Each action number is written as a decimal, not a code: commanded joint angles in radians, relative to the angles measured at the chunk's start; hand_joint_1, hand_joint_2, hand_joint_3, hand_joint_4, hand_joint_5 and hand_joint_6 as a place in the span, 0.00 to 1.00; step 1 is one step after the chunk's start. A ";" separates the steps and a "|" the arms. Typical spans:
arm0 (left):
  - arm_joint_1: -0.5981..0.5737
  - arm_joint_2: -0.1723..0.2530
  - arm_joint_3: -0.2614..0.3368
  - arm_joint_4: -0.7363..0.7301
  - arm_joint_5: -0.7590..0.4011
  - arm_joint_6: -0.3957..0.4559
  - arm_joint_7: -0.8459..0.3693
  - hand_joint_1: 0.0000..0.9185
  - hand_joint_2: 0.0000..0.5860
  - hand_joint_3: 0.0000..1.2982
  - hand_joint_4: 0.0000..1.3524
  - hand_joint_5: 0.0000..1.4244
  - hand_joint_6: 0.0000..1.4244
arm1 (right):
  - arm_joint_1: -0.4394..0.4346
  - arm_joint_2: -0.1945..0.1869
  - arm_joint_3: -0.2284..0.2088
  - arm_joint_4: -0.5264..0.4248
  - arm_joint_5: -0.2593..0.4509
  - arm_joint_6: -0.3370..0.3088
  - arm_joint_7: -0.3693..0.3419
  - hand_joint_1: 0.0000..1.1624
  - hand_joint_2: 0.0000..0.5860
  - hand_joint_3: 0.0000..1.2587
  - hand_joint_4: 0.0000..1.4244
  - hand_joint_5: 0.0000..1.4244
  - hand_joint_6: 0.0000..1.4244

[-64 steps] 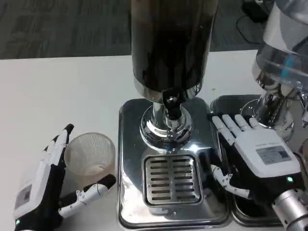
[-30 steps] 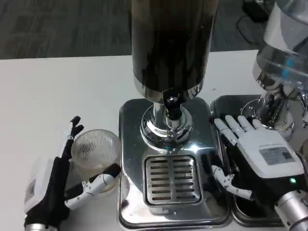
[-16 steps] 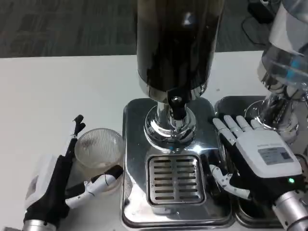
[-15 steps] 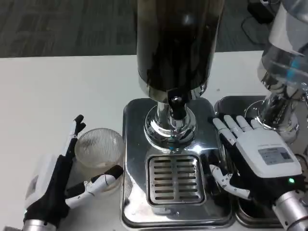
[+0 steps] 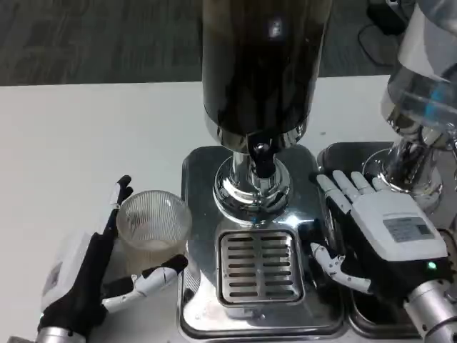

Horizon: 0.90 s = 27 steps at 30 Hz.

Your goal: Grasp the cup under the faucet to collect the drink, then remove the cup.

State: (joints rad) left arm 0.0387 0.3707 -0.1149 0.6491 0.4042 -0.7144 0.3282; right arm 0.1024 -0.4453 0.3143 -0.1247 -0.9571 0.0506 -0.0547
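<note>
Since the earlier frame the left hand [image 5: 89,279] has pushed the cup [image 5: 152,230] rightward, so the clear ribbed cup now sits at the lower left of the frame, touching the left edge of the dispenser's steel base [image 5: 258,318]. Fingers and thumb stand open around the cup, not yet grasping it. Its rim stands left of the drip grate [image 5: 260,267] and the faucet [image 5: 262,158]. At lower right, the right hand [image 5: 378,236] lies flat with fingers spread, holding nothing.

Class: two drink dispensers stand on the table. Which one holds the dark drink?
The dark dispenser in the middle, above the grated drip tray. The dispenser on the right has a clear tank.
</note>
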 commanded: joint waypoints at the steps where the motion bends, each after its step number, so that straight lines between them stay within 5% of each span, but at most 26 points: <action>1: 0.016 -0.014 -0.008 -0.002 0.025 0.000 0.023 0.62 0.16 0.04 0.08 0.23 0.21 | -0.008 -0.005 -0.007 0.005 0.003 -0.002 -0.005 0.23 0.81 0.04 0.00 0.00 0.00; 16: 0.023 -0.024 0.009 0.003 0.061 -0.038 0.148 0.49 0.18 0.23 0.27 0.43 0.44 | -0.018 -0.002 -0.007 -0.002 0.011 0.000 0.008 0.23 0.81 0.04 0.00 0.00 0.01; 27: 0.028 -0.027 0.010 -0.008 0.089 -0.035 0.183 0.47 0.18 0.28 0.33 0.48 0.49 | -0.015 -0.005 -0.012 -0.009 0.013 0.001 0.009 0.21 0.80 0.04 0.00 0.00 0.01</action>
State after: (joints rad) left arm 0.0590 0.3462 -0.1026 0.6485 0.4828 -0.7373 0.4968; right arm 0.0930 -0.4450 0.3138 -0.1251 -0.9517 0.0508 -0.0524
